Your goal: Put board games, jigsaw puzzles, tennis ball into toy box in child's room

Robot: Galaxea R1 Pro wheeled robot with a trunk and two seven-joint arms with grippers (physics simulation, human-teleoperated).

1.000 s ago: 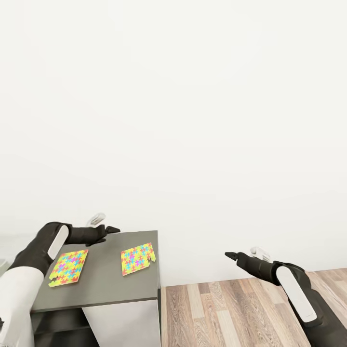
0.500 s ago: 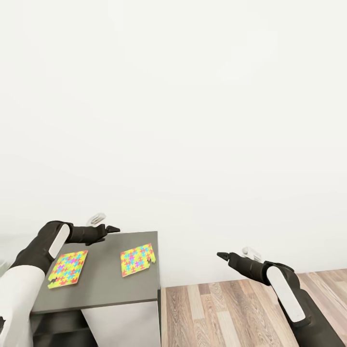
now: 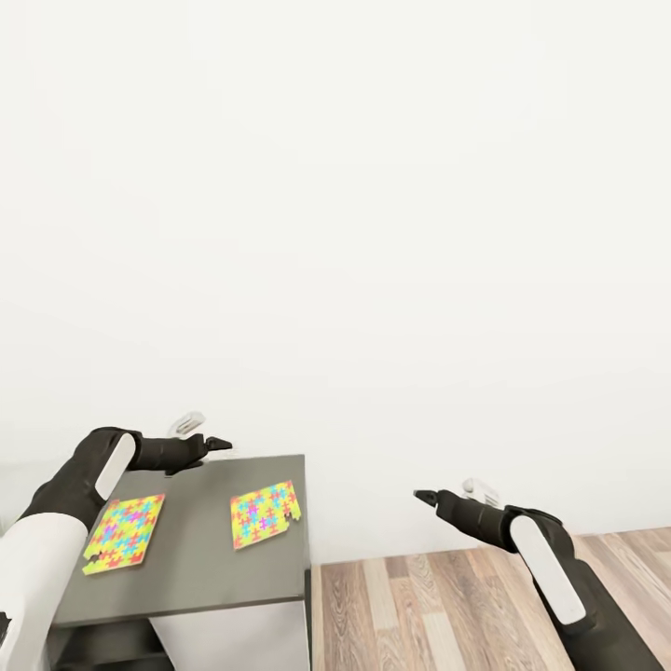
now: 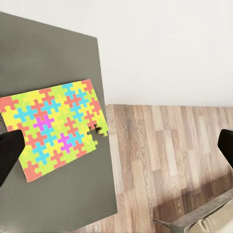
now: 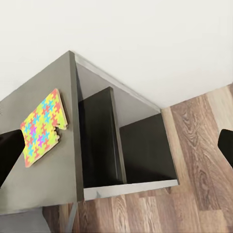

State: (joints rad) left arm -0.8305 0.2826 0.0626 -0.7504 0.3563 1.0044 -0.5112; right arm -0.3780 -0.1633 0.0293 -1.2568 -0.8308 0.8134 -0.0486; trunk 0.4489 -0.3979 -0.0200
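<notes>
- Two jigsaw puzzles – left one (image 3: 124, 532), right one (image 3: 265, 513) – interlocking pieces in yellow, lime green, red-orange, cyan-blue and magenta-purple.
- Right puzzle, left wrist view (image 4: 54, 127): mostly yellow-green field, red-orange pieces along the edges, a magenta cluster near centre; one dark piece-shaped gap at about 4 o'clock.
- Same puzzle, right wrist view (image 5: 42, 127): edge band orange-tan.
- Table (image 3: 205, 568) corner section: top plain matte dark grey; open compartments beneath (image 5: 136, 145) near-black; side panel white.
- Wall (image 3: 373, 233): plain white.
- Floor (image 3: 438, 606): wood planks, mixed light and mid brown – visible grain.
- Both arms: black forearm shells with white panels; left gripper (image 3: 224, 444) and right gripper (image 3: 424, 496) fingers black.
</notes>
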